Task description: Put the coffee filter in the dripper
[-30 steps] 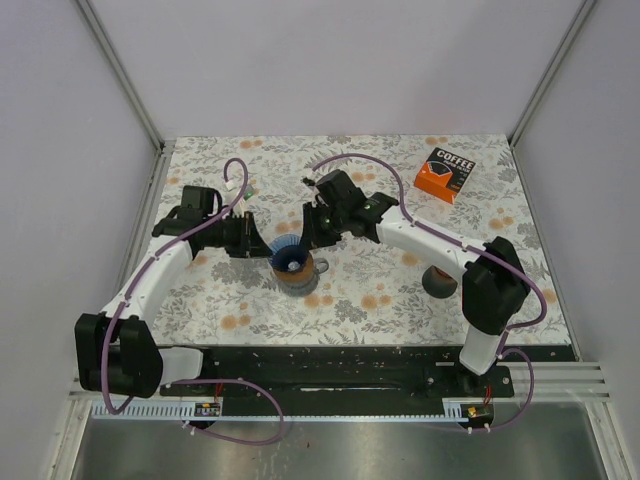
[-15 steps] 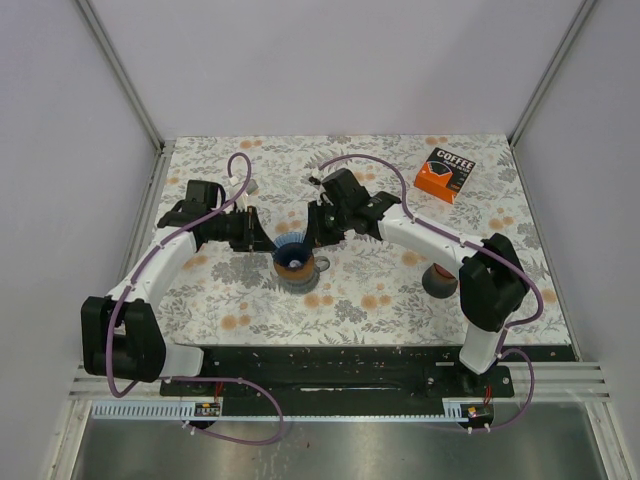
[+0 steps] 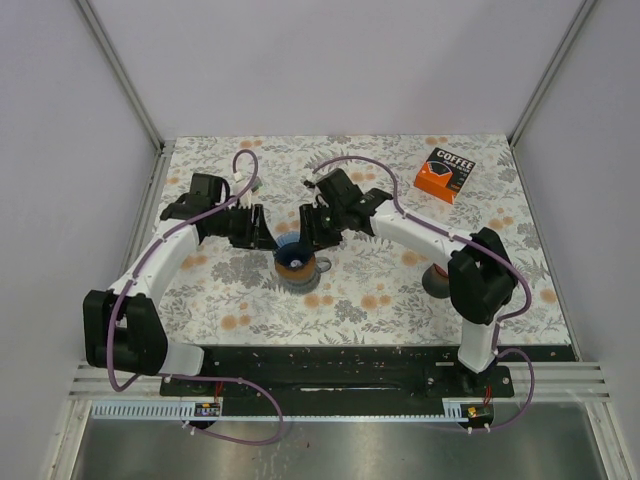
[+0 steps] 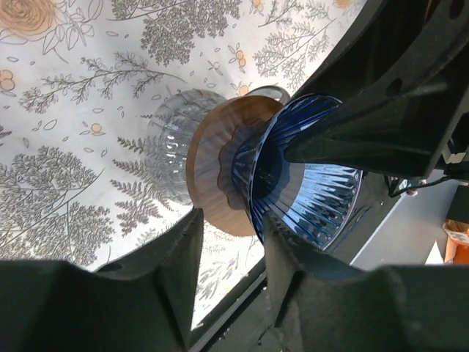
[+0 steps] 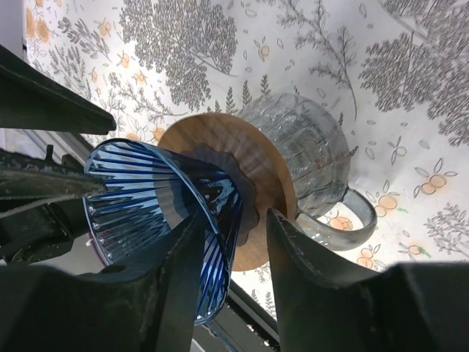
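Observation:
A blue ribbed glass dripper (image 3: 290, 250) sits on a round wooden collar (image 4: 212, 158) over a clear glass mug (image 5: 304, 147) at the middle of the table. My left gripper (image 4: 231, 216) is open at the dripper's left side, with the rim edge just by its right finger. On the other side my right gripper (image 5: 236, 216) is open and straddles the dripper's wall (image 5: 146, 198), with a gap on each side. In the top view the left gripper (image 3: 262, 235) and right gripper (image 3: 308, 232) flank the dripper closely. The coffee filter does not show in any view.
An orange and black coffee box (image 3: 445, 172) lies at the back right of the floral tablecloth (image 3: 380, 290). A small dark round object (image 3: 438, 282) stands by the right arm. The mug's handle (image 5: 359, 220) points right. White walls enclose the table.
Both grippers have opened from nearly shut at the dripper's rim. The dripper stands a little straighter over the mug, and the left arm has shifted slightly back.

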